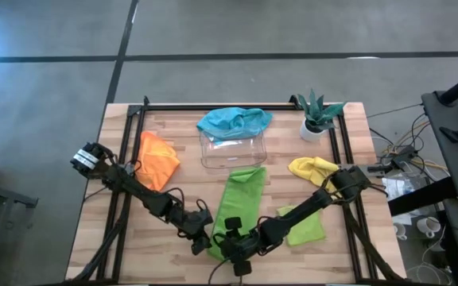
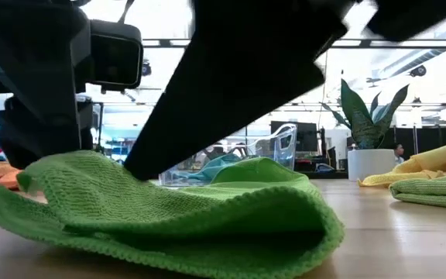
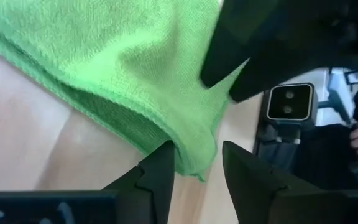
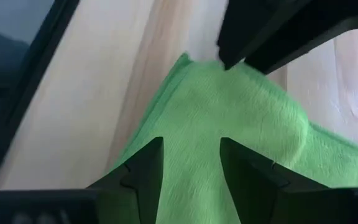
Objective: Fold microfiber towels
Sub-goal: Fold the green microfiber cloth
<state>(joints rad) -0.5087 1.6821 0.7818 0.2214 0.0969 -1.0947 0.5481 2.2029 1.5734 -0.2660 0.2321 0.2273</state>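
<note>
A lime green towel (image 1: pixel 243 195) lies stretched from the table's middle toward its near edge, its near end doubled over in a soft roll (image 2: pixel 308 225). My left gripper (image 3: pixel 197 158) is part open around that near end. Beside it, my right gripper (image 4: pixel 191 155) stands open over the same towel, slanting down from the right. A second lime green towel (image 1: pixel 304 226) lies folded at the right. The orange towel (image 1: pixel 157 159) lies at the left and the yellow one (image 1: pixel 312 168) at the right. The teal one (image 1: pixel 233 121) is draped over a clear tray. My left gripper holds its two fingers apart about a doubled corner of the towel's near end (image 3: pixel 188 149), along a hemmed fold. The fingers slant down from the table's left. The rest of the towel lies slack on the table. My right gripper's fingertip (image 2: pixel 142 172) meets the towel's upper surface, slanting down from the right, with the fingers apart.
The clear tray (image 1: pixel 233 151) stands behind the towel at the table's far middle. A small potted plant (image 1: pixel 318 117) stands at the far right. Bare wood shows at the near left (image 1: pixel 126 238). A black frame runs along the table's edges.
</note>
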